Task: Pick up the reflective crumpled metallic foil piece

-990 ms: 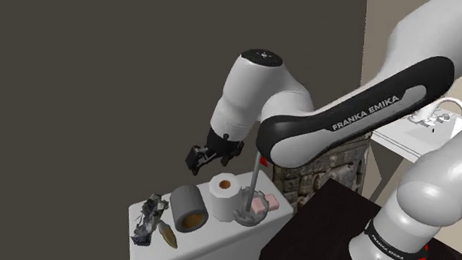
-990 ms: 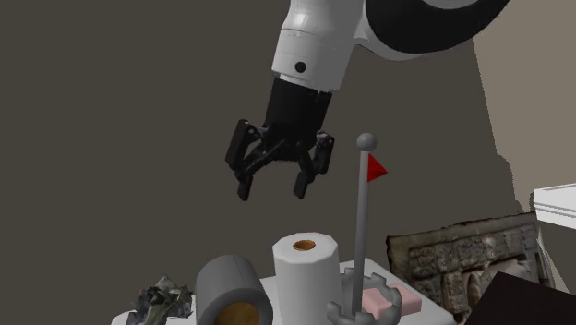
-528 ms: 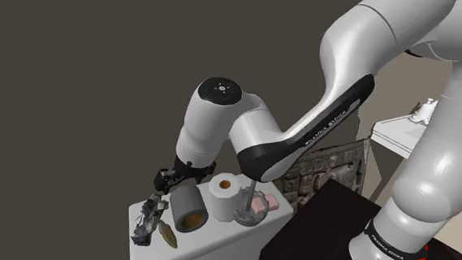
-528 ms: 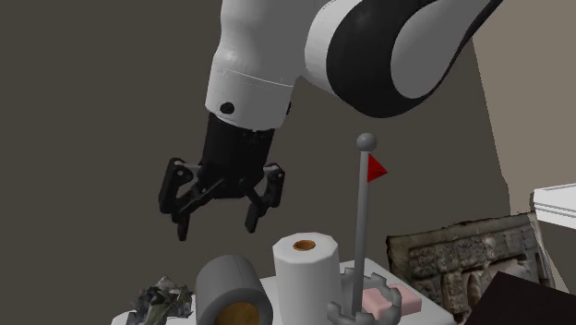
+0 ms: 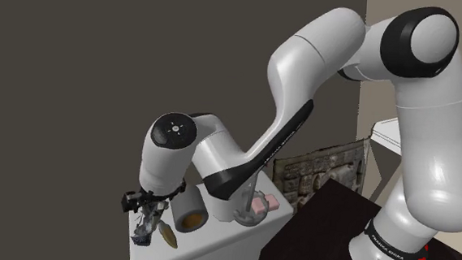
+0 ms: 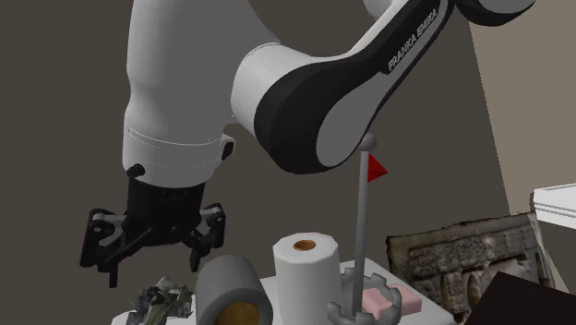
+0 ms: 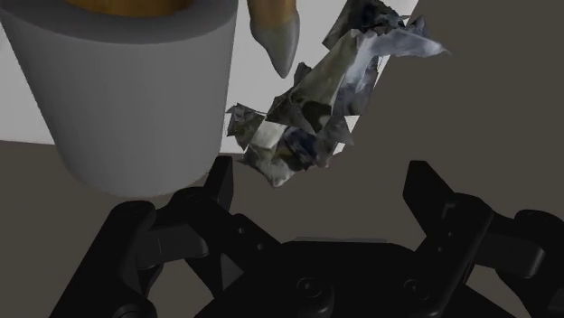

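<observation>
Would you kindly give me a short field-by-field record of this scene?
pincer: open, empty, just above the foil
foil: crumpled, on the table beside the grey roll, not held
grey roll: lying on its side
white roll: upright, next to the grey roll
flag: red, on a pole beside the white roll
status: foil not yet grasped

We are looking into a room of a house, drawn plainly. A dark grey-brown wall [image 5: 78, 60] is running behind a small white table [image 5: 215, 248], and a paler beige wall [image 6: 540, 83] is meeting it at a corner. Beside the table we are seeing a block of rough stonework [image 6: 452, 257], much like a fireplace surround. A white paper roll [image 6: 305, 268] and a grey roll [image 6: 231, 286] are sitting on the table as household clutter, and a white furniture edge [image 6: 556, 201] is showing further off.
</observation>
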You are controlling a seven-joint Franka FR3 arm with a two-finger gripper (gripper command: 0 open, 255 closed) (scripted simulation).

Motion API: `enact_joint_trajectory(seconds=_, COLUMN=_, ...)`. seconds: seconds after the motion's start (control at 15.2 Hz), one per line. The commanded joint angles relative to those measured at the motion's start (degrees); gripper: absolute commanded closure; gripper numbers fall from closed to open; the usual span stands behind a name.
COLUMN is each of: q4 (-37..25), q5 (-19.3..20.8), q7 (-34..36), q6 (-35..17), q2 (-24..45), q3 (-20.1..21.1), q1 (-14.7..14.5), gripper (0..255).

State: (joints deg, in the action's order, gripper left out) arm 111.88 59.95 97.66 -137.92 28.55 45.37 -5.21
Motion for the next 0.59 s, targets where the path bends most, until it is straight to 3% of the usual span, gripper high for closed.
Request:
enact_joint_trajectory(seconds=0.0, q4=-1.2, q5=1.8, q7=1.3, q6=0.2, q2=1.8, q3=-1.2, q1=-1.5, gripper=0)
enact_joint_trajectory(seconds=0.46, q4=-1.4, q5=5.6, q7=4.5, q6=-1.3, q2=4.7, q3=-3.6, q1=-3.3, gripper=0)
enact_joint_trajectory(seconds=0.53, q4=-1.4, q5=5.7, q7=4.5, q6=-1.3, q2=4.7, q3=-3.6, q1=-3.4, gripper=255)
